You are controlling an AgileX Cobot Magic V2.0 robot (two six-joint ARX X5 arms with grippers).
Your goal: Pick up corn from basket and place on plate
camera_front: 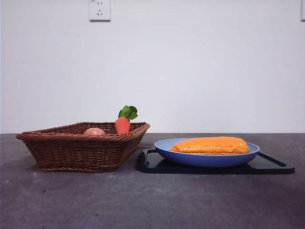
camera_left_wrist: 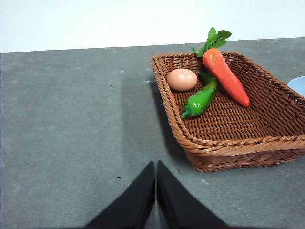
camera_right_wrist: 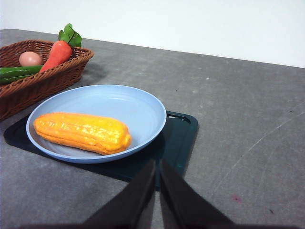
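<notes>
Corn: the corn [camera_front: 210,145] [camera_right_wrist: 82,132] is a long orange-yellow cob, glossy and bumpy with kernels, blunt at the ends. It lies flat on its side inside the plate, along the rim nearest the right arm, and spans most of the plate's width.

Plate: the plate [camera_front: 206,159] [camera_right_wrist: 124,102] is round, shallow and blue with a raised rim. It sits on a flat black tray [camera_front: 271,165] [camera_right_wrist: 178,136], whose corners stick out past it.

Basket: the basket [camera_front: 78,150] [camera_left_wrist: 228,145] [camera_right_wrist: 43,78] is brown wicker with flared sides, just beside the tray's edge. It holds a carrot [camera_front: 123,125] [camera_left_wrist: 226,76] [camera_right_wrist: 57,55] with green leaves, a peach-coloured egg-like item [camera_front: 94,131] [camera_left_wrist: 181,79] [camera_right_wrist: 30,58] and a green pepper [camera_left_wrist: 201,98] [camera_right_wrist: 16,71].

Left gripper: the left gripper [camera_left_wrist: 156,188] hangs above bare grey table [camera_left_wrist: 71,133] near one end of the basket, jaws pressed together, grasping nothing.

Right gripper: the right gripper [camera_right_wrist: 157,183] hovers near the tray's edge, jaws closed against each other and empty.

Hard to see: from the front, the basket wall hides the pepper and most of the egg-like item, and the plate rim covers the cob's underside. The basket is cut off in the right wrist view. A pale blue sliver at the edge of the left wrist view is probably the plate.
</notes>
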